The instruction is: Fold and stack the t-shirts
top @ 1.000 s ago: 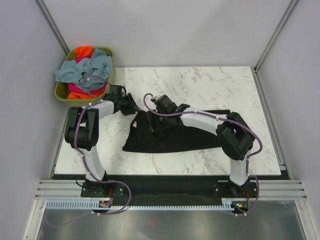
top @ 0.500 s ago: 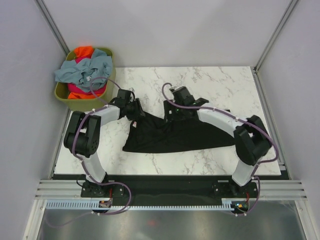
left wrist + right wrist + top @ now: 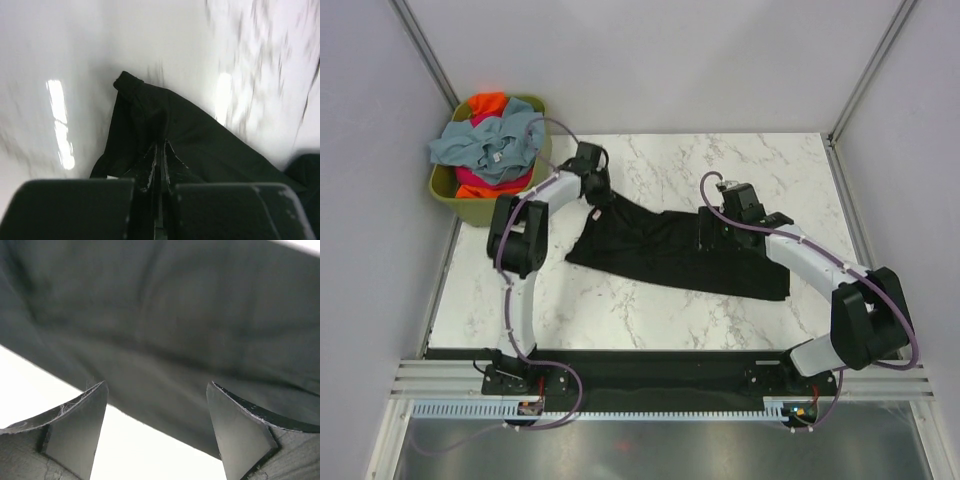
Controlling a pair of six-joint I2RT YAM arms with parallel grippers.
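While the left fingers (image 3: pixel 148 170) are pressed together on a pinch of the black t-shirt (image 3: pixel 670 255), at its end nearest the far-left corner of the desk (image 3: pixel 770 160), the right fingers (image 3: pixel 75 425) hang wide apart just over the cloth nearer the right edge, gripping nothing. From where I stand the shirt lies as a rumpled band across the middle of the desk, bunched rather than flat. I would judge the step in hand to be spreading it out ahead of any fold.

To do that well, the right fingers should come down onto a true edge of the cloth rather than the loose middle now beneath them, and close on it firmly. Then both arms would do best to draw apart evenly and low over the desk, so the cloth goes taut and settles flat instead of lifting or twisting. The left pinch looks small, and I cannot tell whether it holds a sleeve or a hem. A hard tug could slip it free, so a slow pull seems wise.

The heap of other t-shirts (image 3: pixel 485 140) sits in the olive-green basket (image 3: pixel 438 185), off the far-left corner.
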